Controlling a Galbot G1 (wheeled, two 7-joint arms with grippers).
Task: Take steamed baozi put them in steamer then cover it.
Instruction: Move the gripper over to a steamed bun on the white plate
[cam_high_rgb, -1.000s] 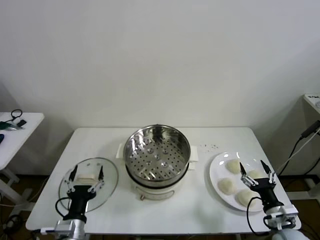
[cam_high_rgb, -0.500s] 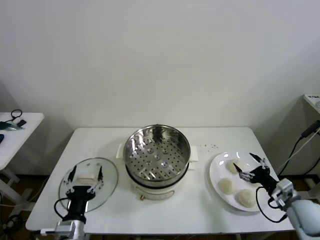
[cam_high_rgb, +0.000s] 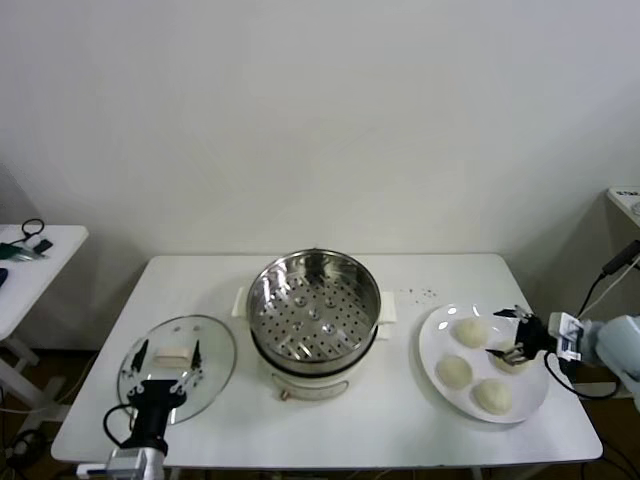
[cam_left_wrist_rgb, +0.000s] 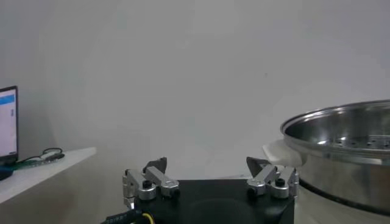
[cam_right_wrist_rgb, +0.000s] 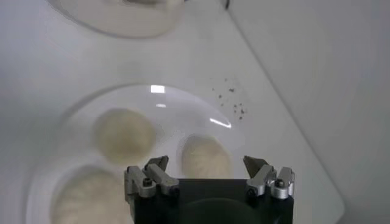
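The steamer, a shiny steel pot with a perforated tray on a white base, stands open and empty at the table's middle. Four cream baozi lie on a white plate to its right: one at the back, one on the left, one in front and one on the right. My right gripper is open and reaches in from the right, level with the right baozi. In the right wrist view the back baozi lies just ahead of the open gripper. My left gripper is open over the glass lid.
The glass lid with its cream handle lies flat at the table's front left. Dark crumbs dot the table behind the plate. A side table stands at the far left. The steamer's rim shows in the left wrist view.
My right gripper has swung from the plate's front edge round to its right side and now points left over the right baozi. The left arm has drawn back a little.
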